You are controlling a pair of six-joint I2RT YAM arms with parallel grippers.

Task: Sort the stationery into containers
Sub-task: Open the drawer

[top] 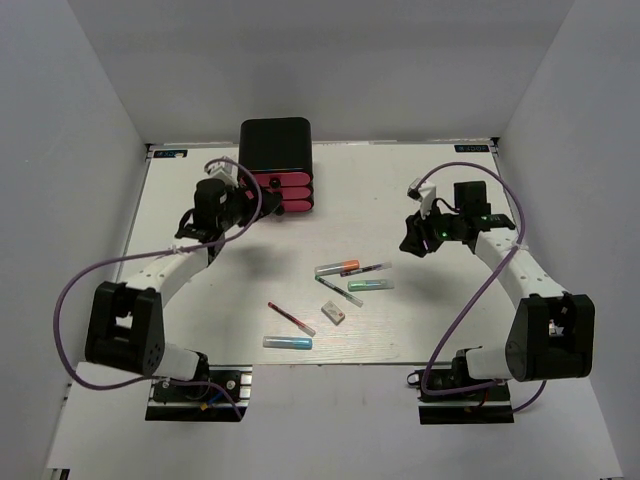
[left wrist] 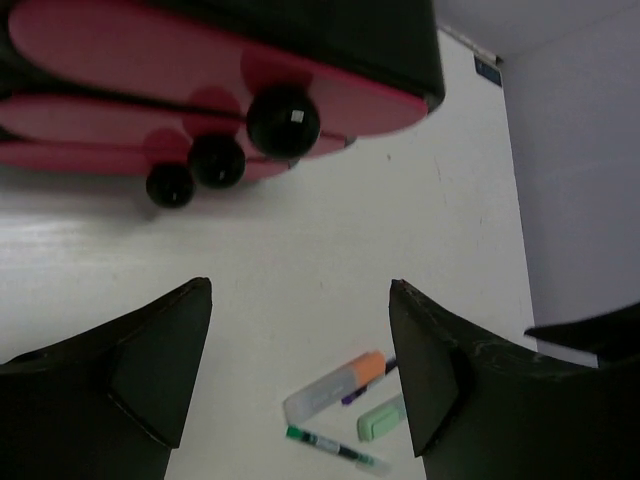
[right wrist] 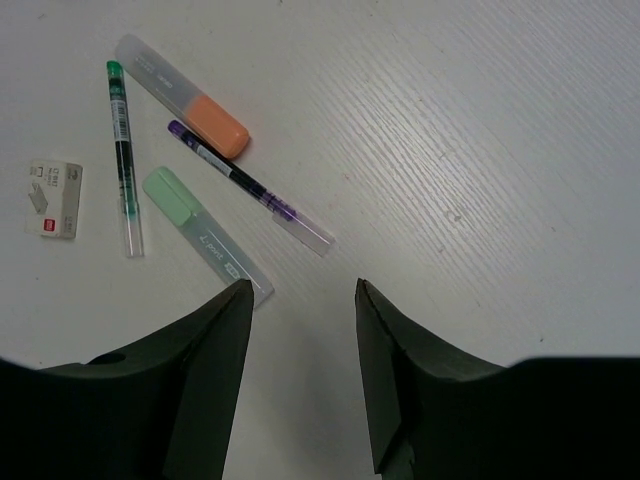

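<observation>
Near the drawers (left wrist: 150, 60), left pincer (left wrist: 300, 290) spread, empty: centre on nearest knob (left wrist: 284, 120) before pinching; right pincer (right wrist: 302, 290) spread too.

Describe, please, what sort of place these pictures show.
Probably a lab test cell for robots: a white table boxed in by plain walls, a left arm and right arm bolted at its near edge, plus a drawer cabinet and some pens.

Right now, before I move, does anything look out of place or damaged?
Nothing stands out. The pens and markers lie loose and flat mid-table near the eraser; the three drawers sit stacked in their cabinet. No damage or spill visible.
</observation>
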